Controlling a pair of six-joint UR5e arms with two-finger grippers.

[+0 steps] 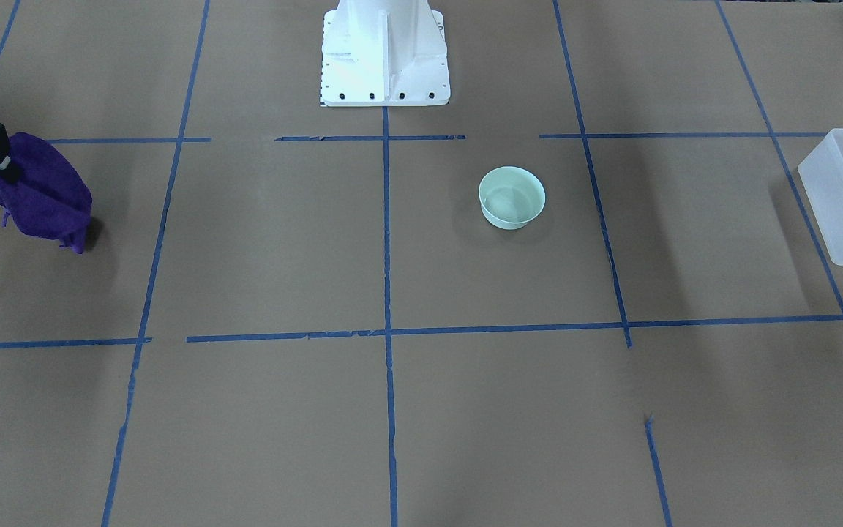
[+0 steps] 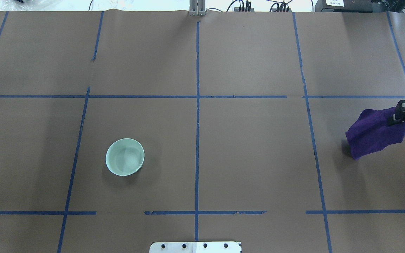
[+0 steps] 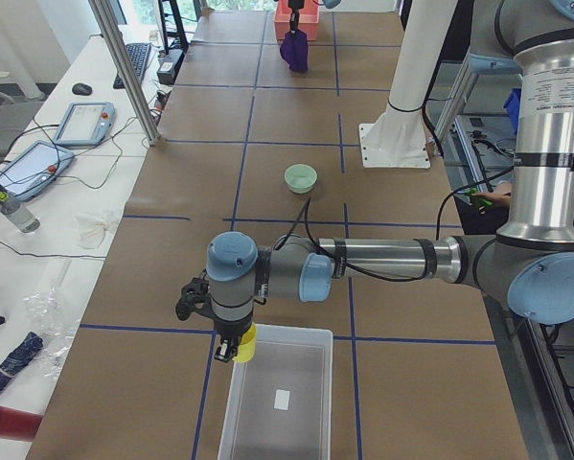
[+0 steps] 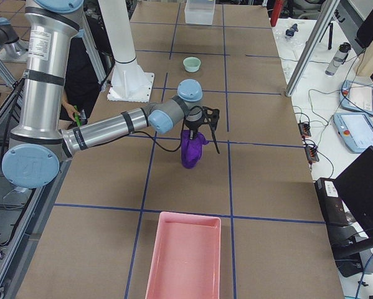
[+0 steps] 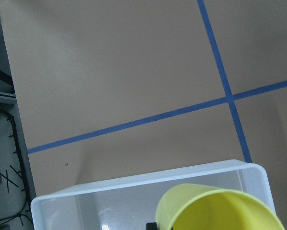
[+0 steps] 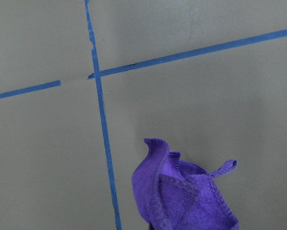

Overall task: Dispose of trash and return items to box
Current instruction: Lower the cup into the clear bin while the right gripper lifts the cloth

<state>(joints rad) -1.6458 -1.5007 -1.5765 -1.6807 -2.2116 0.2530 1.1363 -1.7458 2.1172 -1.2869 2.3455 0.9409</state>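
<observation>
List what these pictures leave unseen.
- Left gripper grip: shown only in the left side view, behind the yellow cup; wrist view crops it.
- Box: cut by the front view's right edge, absent overhead.
- Label text: too small, left side view.
- Right gripper fingertips: buried in the purple cloth, overhead view.
- Pink tray: cut by the right side view's bottom edge.
</observation>
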